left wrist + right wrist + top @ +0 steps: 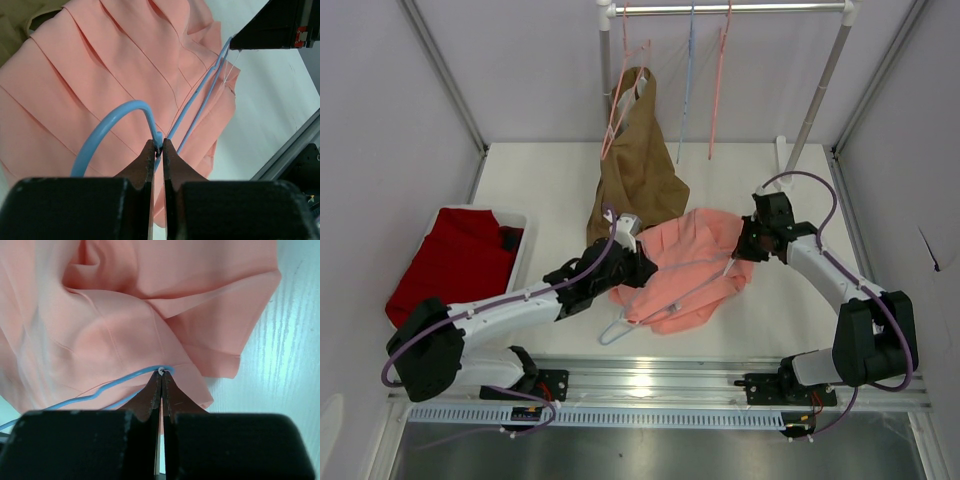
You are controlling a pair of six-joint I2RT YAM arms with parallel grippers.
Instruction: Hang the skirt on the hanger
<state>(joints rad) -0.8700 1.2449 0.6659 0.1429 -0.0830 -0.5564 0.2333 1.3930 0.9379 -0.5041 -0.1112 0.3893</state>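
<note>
We see a robotics lab test cell. A left arm (500, 310) and a right arm (820, 270) are bolted to an aluminium rail (650, 372) along the near edge of the white desk (540, 190). Plain grey panels (390, 100) in metal framing wall off its left, right and far edges. The rest is clothing: a clothes rail (730, 9) with pink hangers (718, 90) at the far edge, a salmon-pink skirt (685, 265) mid-desk, and a red cloth (455, 260) in a white bin (524, 240) at the left edge.

Bright even light, soft shadows, glare on the near rail (650, 380), blurred fingers (150, 165)
</note>
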